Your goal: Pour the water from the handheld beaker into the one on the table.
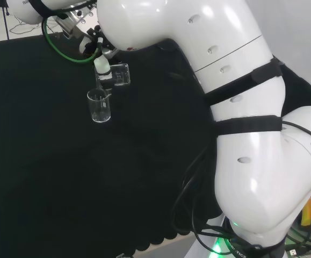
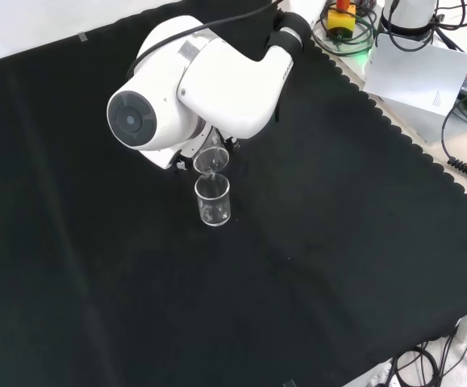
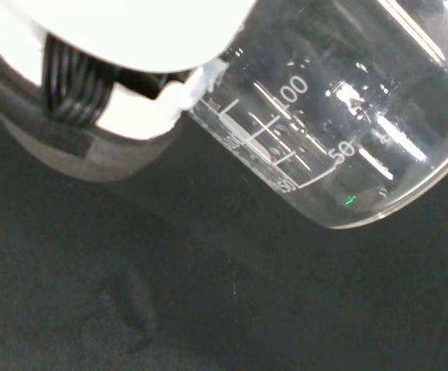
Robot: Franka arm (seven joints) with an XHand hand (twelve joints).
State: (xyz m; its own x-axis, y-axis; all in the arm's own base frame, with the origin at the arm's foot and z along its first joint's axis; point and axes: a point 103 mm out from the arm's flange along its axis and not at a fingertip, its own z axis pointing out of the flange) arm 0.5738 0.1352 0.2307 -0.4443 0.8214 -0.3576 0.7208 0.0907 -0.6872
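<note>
**Inspector:** Beaker position first. Held beaker [image 1: 118, 74] is tipped well over, nearly on its side in the head view, with its mouth toward the table beaker [image 1: 99, 106] and just above that rim.

**Clerk:** And the hand?

**Inspector:** Hand [image 1: 102, 69] has its fingers curled round the held beaker; a white finger [image 3: 142, 116] lies against the glass wall in the wrist view.

**Clerk:** Table beaker?

**Inspector:** Upright on the black cloth [image 1: 48, 177], directly below the tilted one. In the front view the held beaker [image 2: 210, 161] sits just above the table beaker [image 2: 214, 201], partly under the white arm link [image 2: 209, 81].

**Clerk:** Any water?

**Inspector:** Glass is clear against dark cloth; I cannot tell the level in either vessel, though a thin bright streak between the two may be a stream.
</note>
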